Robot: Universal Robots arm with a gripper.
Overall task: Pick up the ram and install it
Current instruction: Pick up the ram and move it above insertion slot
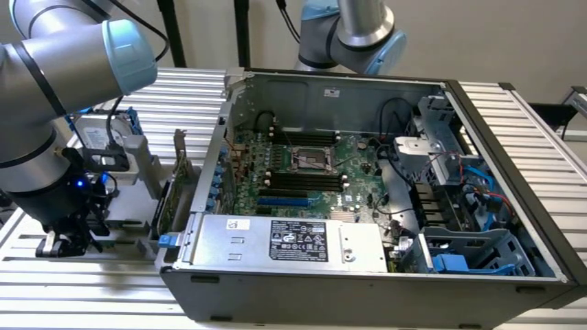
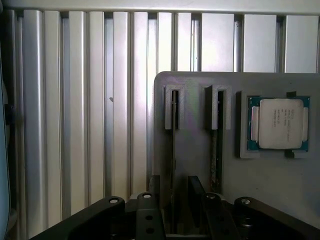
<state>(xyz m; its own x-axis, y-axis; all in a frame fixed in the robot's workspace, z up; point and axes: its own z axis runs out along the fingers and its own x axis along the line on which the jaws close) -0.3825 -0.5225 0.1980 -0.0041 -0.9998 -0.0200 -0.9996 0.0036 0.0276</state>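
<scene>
The gripper (image 2: 175, 190) stands fully open and holds nothing. The ram (image 2: 172, 155) sits edge-up in a grey holder (image 2: 195, 155) (on the worktop (image 2: 100, 100)), directly ahead of the gripper, in line with its gap.

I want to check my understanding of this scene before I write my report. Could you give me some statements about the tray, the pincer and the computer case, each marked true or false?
1. The square silver processor chip lies in a recess of the grey plastic tray. True.
2. The black pincer is shut on the long thin ram stick. False: it is open, and the stick stands on edge in its tray slot between the fingers.
3. The pincer is inside the grey metal computer case. False: it is over the tray, outside the case, at the exterior view's left.
4. The case is open and its green motherboard is in view. True.
</scene>
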